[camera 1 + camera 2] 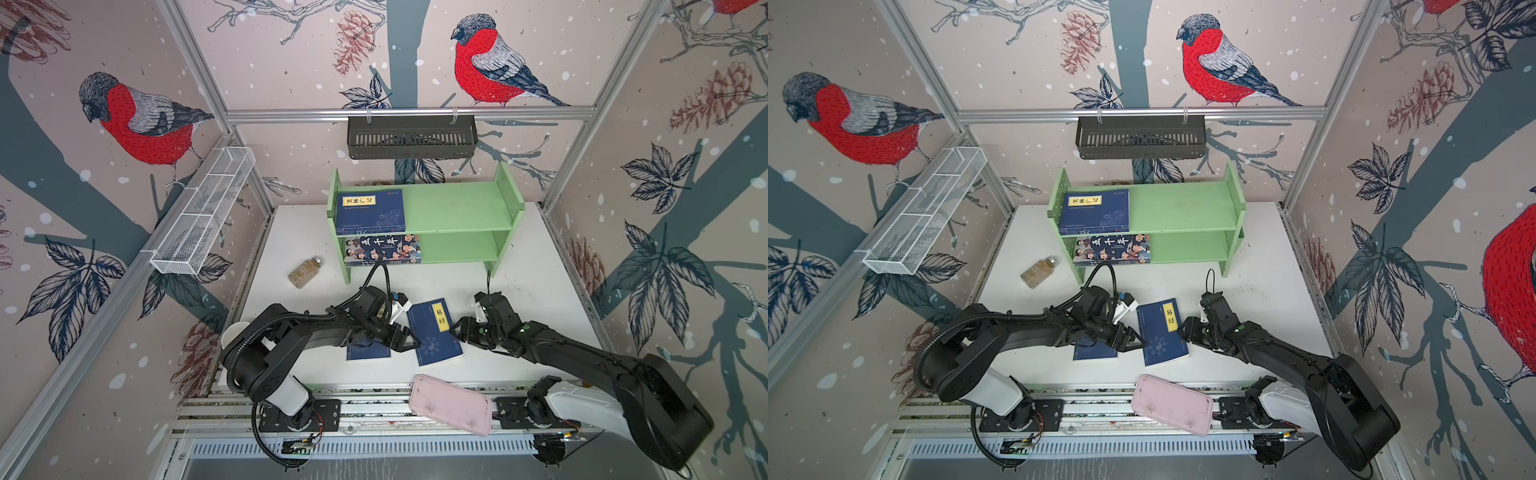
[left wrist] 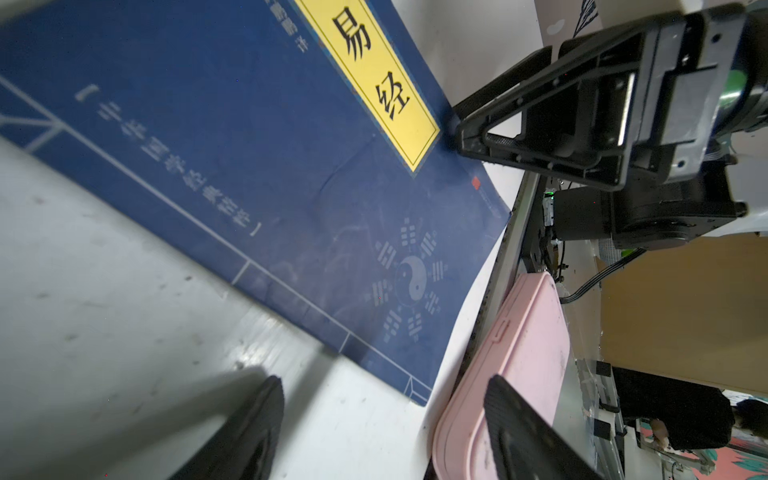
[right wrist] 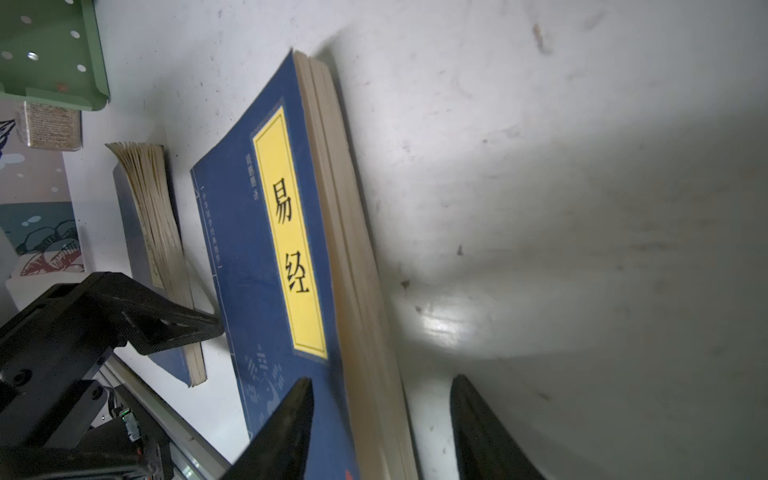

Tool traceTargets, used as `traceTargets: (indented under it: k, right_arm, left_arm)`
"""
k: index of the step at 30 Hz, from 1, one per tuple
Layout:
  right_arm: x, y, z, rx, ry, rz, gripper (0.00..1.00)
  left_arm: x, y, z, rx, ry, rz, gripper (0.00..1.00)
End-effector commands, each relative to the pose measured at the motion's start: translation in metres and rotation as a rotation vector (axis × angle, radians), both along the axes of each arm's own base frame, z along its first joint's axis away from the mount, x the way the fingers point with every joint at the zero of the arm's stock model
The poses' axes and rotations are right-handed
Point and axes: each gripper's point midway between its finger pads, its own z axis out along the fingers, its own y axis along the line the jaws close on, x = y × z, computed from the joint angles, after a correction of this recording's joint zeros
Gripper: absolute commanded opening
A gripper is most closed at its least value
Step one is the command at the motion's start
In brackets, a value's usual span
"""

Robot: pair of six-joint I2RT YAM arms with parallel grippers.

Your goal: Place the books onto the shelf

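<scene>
Navy paperback (image 1: 432, 332), flat on desk (image 1: 519, 291), long axis toward shelf (image 1: 457, 208) — right pincer (image 1: 456, 325), jaws apart, straddles its page edge (left pincer (image 1: 415, 341), also apart, just beside the opposite edge).

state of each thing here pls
shelf: upright, holds two books
top-tier book: lying flat
cartoon book: flat, lower tier
table book: flat, closed, unheld
second table book: partly under left arm
jar: on its side
left gripper: open
right gripper: open, straddling table book's edge

Book (image 1: 430, 337) in frt of shelf (image 1: 457, 210)
</scene>
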Motion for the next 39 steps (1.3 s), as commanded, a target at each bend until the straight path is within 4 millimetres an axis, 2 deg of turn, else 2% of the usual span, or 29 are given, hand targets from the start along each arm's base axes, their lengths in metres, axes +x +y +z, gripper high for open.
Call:
traceTargets:
  k: [1,7,12,13,17,24,27,31,34,39]
  right_arm:
    - [0.0,0.006,0.003,0.034,-0.013,0.046,0.55]
    - [-0.005,0.009,-0.002,0.048,0.02,0.086,0.54]
    - [-0.008,0.016,-0.003,0.073,0.035,0.137,0.52]
    - [-0.009,0.017,-0.009,0.066,0.058,0.141,0.52]
    - [-0.006,0.019,-0.01,0.067,0.061,0.152,0.48]
    - [0.0,0.018,0.003,0.09,0.024,0.137,0.29]
    - [0.0,0.017,0.011,0.102,-0.002,0.135,0.16]
    - [0.002,0.016,0.017,0.109,-0.025,0.134,0.06]
    - [0.004,0.013,0.02,0.11,-0.039,0.126,0.03]
    - [0.006,0.011,0.036,0.136,-0.08,0.127,0.02]
  left_arm:
    - [0.006,-0.002,-0.003,-0.002,-0.019,0.016,0.77]
    - [0.005,-0.008,-0.008,-0.005,0.009,0.005,0.76]
    - [0.013,-0.014,-0.009,0.002,-0.009,0.003,0.75]
    - [0.015,-0.014,-0.011,0.009,-0.015,0.004,0.76]
    - [0.016,-0.018,-0.015,0.012,-0.011,-0.02,0.76]
    - [0.02,-0.019,-0.018,0.031,-0.028,-0.035,0.76]
    - [0.021,-0.018,-0.019,0.042,-0.043,-0.037,0.77]
    - [0.021,-0.018,-0.014,0.037,-0.057,-0.038,0.78]
    - [0.023,-0.018,-0.006,0.033,-0.098,-0.05,0.8]
    - [0.029,-0.015,0.029,0.011,-0.264,-0.075,0.82]
